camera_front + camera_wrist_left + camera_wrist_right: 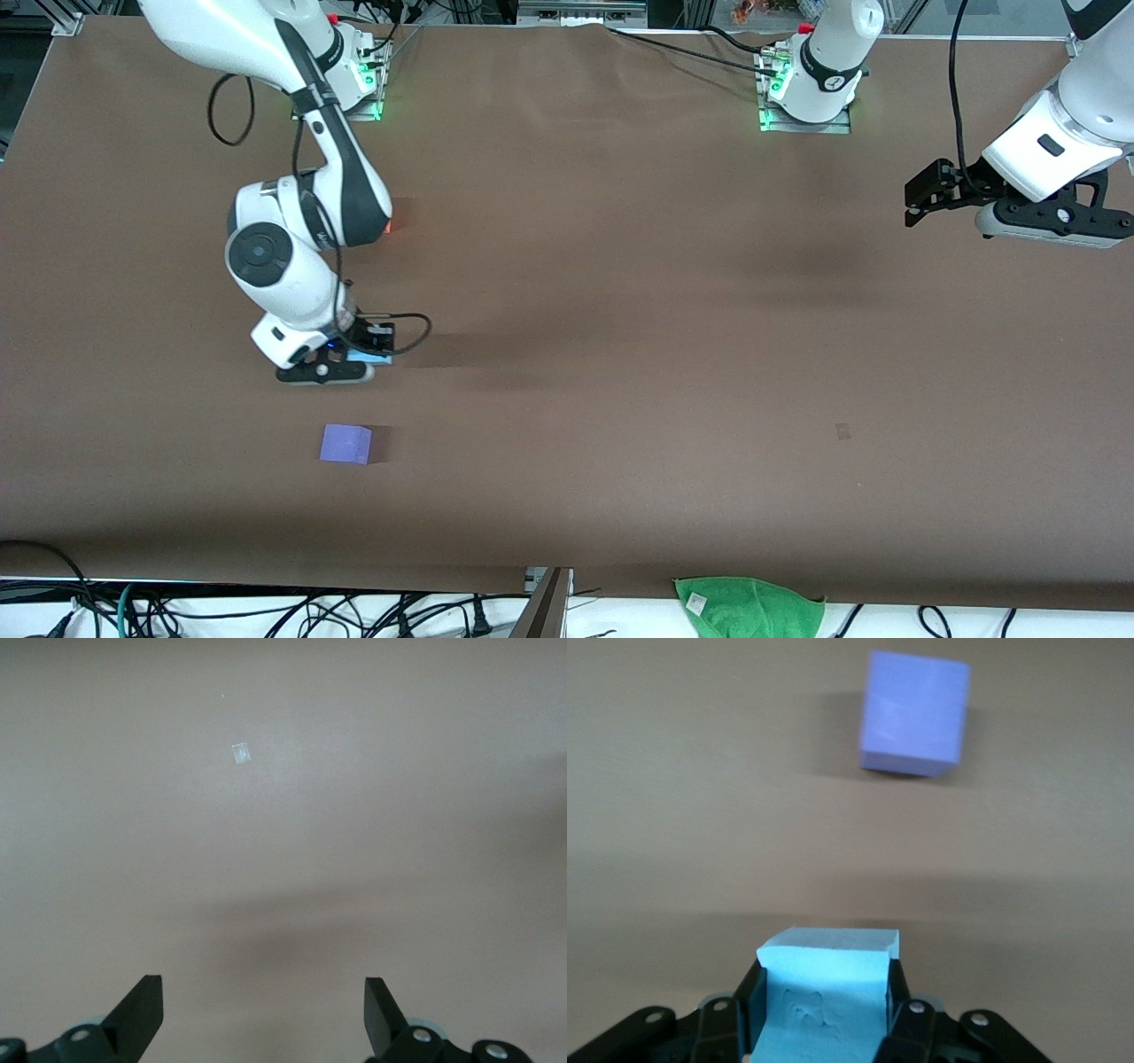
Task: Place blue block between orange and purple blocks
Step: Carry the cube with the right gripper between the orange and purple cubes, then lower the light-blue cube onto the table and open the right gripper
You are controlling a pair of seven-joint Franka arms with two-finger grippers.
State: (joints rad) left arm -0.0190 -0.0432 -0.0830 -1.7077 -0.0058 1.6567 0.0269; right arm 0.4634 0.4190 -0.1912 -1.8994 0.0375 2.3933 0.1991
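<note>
The right gripper was well above the brown table at the right arm's end, its 2 black fingers closed on the small light sky-blue matte cube. In the right wrist view the blue block sat squarely between the pads, its upper face rough and dented, its leading edge sticking out past the fingertips. From the front camera only a thin sliver of that block showed under the wrist, but it hung well clear of the tabletop.

The small violet-purple matte cube lay flat on the table, nearer to the front camera than the held block and near it but clearly apart; the right wrist view showed the same purple block with bare table between the 2 cubes. An orange glow showed at the edge of the right arm's forearm, farther from the camera; the arm hid whatever cast it.

The left gripper waited in the air over the left arm's end of the table, its fingers spread wide and holding nothing, with a small pale patch on the table below it. A green cloth hung at the table's near edge.
</note>
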